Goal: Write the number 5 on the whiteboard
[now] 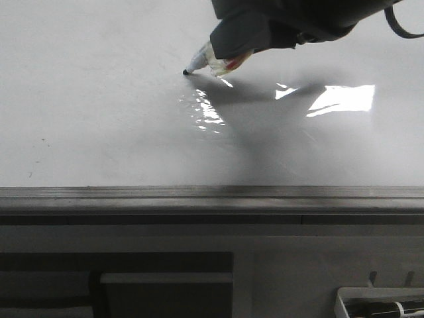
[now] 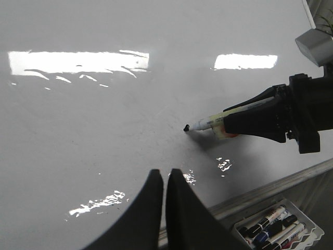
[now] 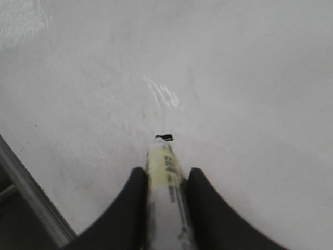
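The whiteboard (image 1: 99, 119) fills most of every view, glossy white with glare patches. My right gripper (image 3: 164, 177) is shut on a white marker (image 3: 167, 166) with a yellowish label. In the front view the right gripper (image 1: 228, 43) reaches in from the top, and the marker's (image 1: 199, 63) black tip touches the board. A tiny black mark (image 3: 165, 137) lies at the tip. No number 5 shows on the board. My left gripper (image 2: 164, 174) hovers over the board's near part, shut on nothing, apart from the marker (image 2: 208, 123). It is out of the front view.
A grey metal rail (image 1: 212, 193) runs along the board's near edge. Beyond the rail sits a white tray (image 2: 307, 223) holding several markers, also seen as the tray (image 1: 344, 296) at the front view's lower right. Dark grey panels (image 1: 132, 285) lie below the rail.
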`<move>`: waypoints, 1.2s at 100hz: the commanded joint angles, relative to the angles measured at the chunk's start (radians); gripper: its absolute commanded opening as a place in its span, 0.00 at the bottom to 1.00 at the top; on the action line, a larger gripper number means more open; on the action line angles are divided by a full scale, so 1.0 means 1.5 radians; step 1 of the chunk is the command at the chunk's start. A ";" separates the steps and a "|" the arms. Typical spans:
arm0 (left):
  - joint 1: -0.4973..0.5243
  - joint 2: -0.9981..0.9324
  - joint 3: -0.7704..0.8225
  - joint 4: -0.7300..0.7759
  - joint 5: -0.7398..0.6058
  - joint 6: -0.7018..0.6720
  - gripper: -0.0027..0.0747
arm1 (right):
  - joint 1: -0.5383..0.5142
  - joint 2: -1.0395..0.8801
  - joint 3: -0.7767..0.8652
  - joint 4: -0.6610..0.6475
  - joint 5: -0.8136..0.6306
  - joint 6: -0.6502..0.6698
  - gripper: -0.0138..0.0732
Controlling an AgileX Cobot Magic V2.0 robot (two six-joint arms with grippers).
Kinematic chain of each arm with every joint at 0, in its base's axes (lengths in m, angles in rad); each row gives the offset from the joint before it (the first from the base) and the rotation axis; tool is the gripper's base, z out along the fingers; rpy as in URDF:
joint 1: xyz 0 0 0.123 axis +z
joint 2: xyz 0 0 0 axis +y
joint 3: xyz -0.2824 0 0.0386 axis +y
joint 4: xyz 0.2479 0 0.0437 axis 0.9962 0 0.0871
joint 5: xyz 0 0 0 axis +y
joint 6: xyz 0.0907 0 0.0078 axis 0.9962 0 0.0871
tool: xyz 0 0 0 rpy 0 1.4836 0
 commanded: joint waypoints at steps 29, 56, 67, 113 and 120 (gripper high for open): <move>0.002 0.005 -0.017 -0.018 -0.040 -0.006 0.01 | -0.004 0.006 -0.015 0.018 0.057 -0.007 0.11; 0.002 0.005 -0.017 -0.018 -0.040 -0.006 0.01 | -0.004 0.006 -0.014 0.019 0.044 -0.007 0.11; 0.002 0.005 -0.017 -0.018 -0.040 -0.006 0.01 | -0.004 0.006 -0.014 0.019 0.042 -0.007 0.11; 0.002 0.005 -0.017 -0.018 -0.042 -0.006 0.01 | -0.116 -0.040 0.004 0.019 0.127 -0.007 0.11; 0.002 0.005 -0.017 -0.018 -0.042 -0.006 0.01 | -0.123 -0.055 0.020 0.019 0.144 -0.007 0.11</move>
